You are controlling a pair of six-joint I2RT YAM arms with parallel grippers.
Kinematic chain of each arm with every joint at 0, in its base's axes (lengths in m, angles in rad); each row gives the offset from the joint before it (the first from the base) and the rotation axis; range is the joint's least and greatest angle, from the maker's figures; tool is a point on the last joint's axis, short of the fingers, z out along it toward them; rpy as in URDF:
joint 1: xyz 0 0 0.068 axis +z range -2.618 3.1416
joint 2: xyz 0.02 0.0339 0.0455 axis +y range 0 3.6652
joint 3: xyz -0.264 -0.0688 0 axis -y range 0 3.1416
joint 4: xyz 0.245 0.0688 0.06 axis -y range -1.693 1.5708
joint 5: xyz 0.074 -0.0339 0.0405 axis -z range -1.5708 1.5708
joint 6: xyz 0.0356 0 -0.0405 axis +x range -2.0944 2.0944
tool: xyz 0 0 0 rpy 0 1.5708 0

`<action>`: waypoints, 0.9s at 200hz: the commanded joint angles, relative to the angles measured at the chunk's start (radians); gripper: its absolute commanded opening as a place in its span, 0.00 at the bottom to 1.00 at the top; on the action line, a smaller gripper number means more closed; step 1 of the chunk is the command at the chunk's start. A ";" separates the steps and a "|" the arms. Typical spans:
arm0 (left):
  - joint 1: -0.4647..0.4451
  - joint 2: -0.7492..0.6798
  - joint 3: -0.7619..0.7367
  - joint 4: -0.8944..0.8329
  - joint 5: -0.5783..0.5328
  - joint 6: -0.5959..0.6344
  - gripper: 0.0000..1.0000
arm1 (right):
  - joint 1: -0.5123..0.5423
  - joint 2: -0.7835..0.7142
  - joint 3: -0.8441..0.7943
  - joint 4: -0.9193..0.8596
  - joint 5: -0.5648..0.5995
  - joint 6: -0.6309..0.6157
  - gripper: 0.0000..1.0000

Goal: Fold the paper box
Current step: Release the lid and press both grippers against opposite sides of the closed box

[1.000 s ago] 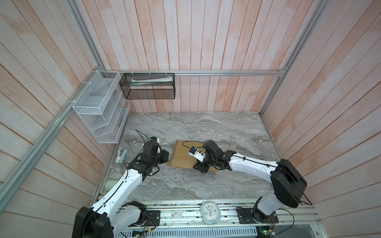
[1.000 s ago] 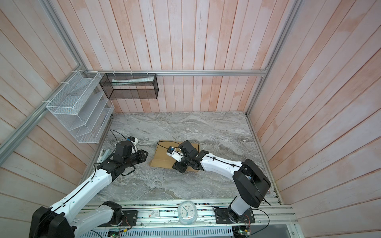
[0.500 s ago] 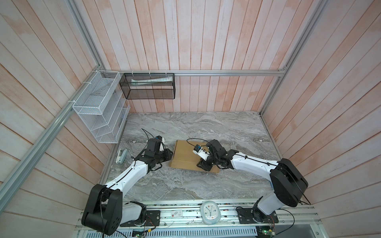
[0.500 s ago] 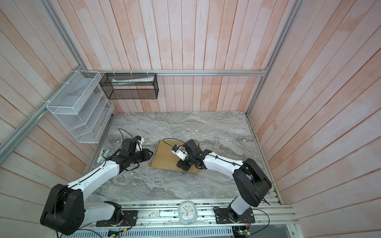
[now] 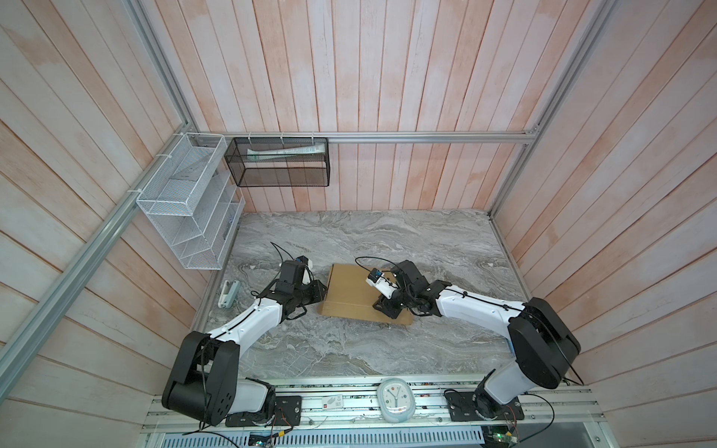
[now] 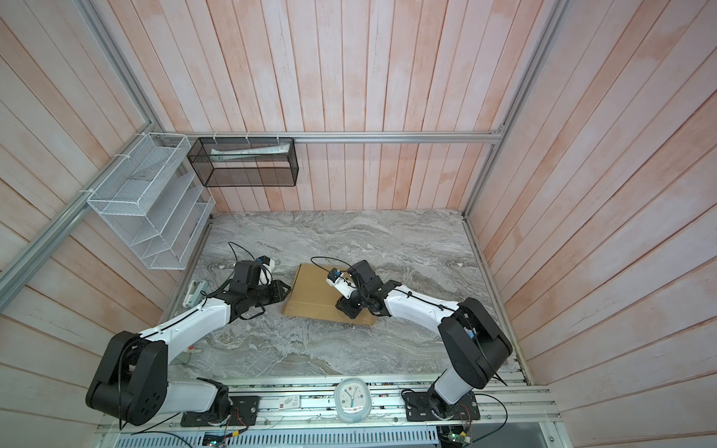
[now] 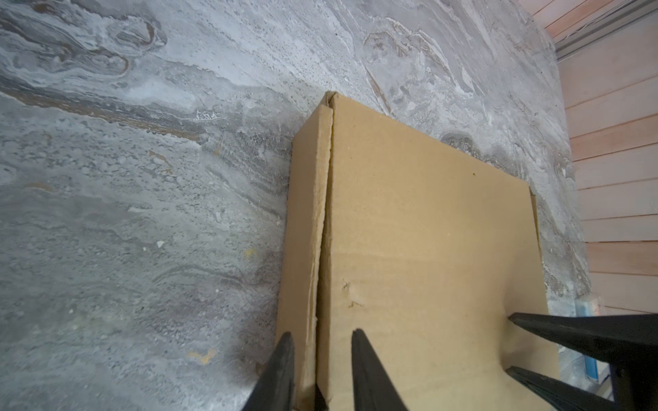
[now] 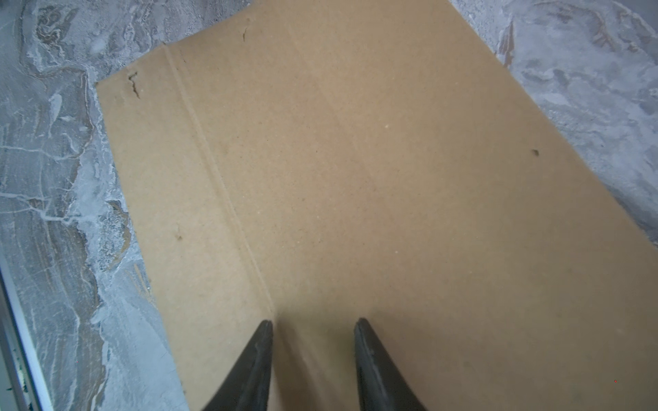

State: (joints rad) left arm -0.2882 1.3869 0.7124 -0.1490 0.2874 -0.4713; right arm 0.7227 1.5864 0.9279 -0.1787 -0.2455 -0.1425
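**Bimanual folding of a paper box point(image 5: 351, 285); top views with wrist insets.** The brown corrugated box lies at the centre of the marble-patterned table top point(image 5: 388, 236). Its lid panel point(image 7: 427, 231) is down over a shallow body. One unfolded flap point(image 8: 160, 170) sticks out from the lid, raised off the table, along the box's lower edge in both top views, beyond a scored crease point(image 8: 220, 185). Compared with a second earlier, the left gripper point(image 5: 321, 293) has advanced from a short way off to the box's left edge. At lower centre of the left wrist view its fingers point(image 7: 285, 352) stand a little apart astride the top of the side wall point(image 7: 306, 213), one outside the wall and one over the lid, with no clear pinch visible. The right gripper point(image 8: 313, 329) has shifted slightly on the lid's lower right part and its jaws have drawn closer together. They are still apart and hold nothing, with the tips at or just above the card beside the crease. The box itself has scarcely moved. The right arm appears to steady the lid while the left prepares to work the left side. The side seam and the unfolded flap therefore seem to be the folds not yet finished, and a slip of the steadying arm could let the lid spring up.
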 commanded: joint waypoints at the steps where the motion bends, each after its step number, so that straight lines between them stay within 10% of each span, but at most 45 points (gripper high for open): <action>1: 0.004 0.018 -0.013 0.041 0.019 0.025 0.31 | -0.008 -0.008 -0.016 0.013 0.012 0.018 0.40; 180: 0.004 0.070 -0.089 0.109 0.016 0.038 0.30 | -0.065 -0.146 -0.040 0.037 0.185 0.266 0.39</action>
State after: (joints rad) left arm -0.2882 1.4380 0.6487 -0.0517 0.2955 -0.4469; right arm 0.6682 1.4841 0.9066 -0.1123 -0.1181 0.0364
